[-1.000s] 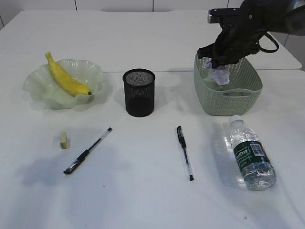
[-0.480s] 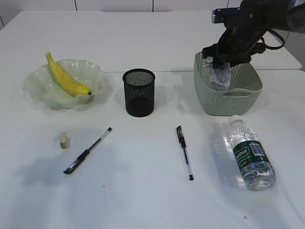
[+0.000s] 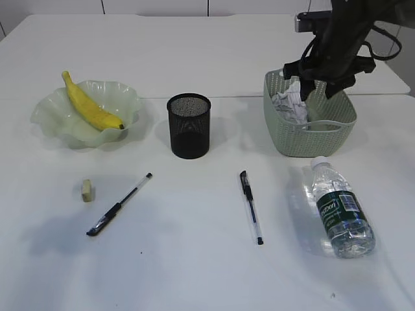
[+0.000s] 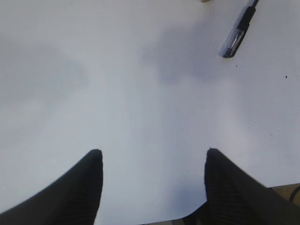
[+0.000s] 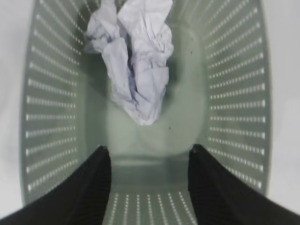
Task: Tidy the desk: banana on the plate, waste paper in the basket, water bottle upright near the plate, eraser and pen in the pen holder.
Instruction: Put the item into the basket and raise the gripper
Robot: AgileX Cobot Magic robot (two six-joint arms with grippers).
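The right tool hung over the sage-green perforated plastic basket, its black fingers spread apart and holding nothing. Below it the crumpled ball of white waste paper lay loose inside the basket, against the far wall in the wrist view. The left tool hovered over bare white counter, likewise spread wide and empty, with the cap end of a black pen near the top edge of its view.

Just in front of the basket a clear plastic water bottle with a dark green label lay on its side. A second black pen lay nearer the middle, well apart from the black wire-mesh pen holder behind it. Farther left, a yellow banana rested in the pale green wavy-rimmed glass plate. A small beige eraser sat on the counter beside the first pen.
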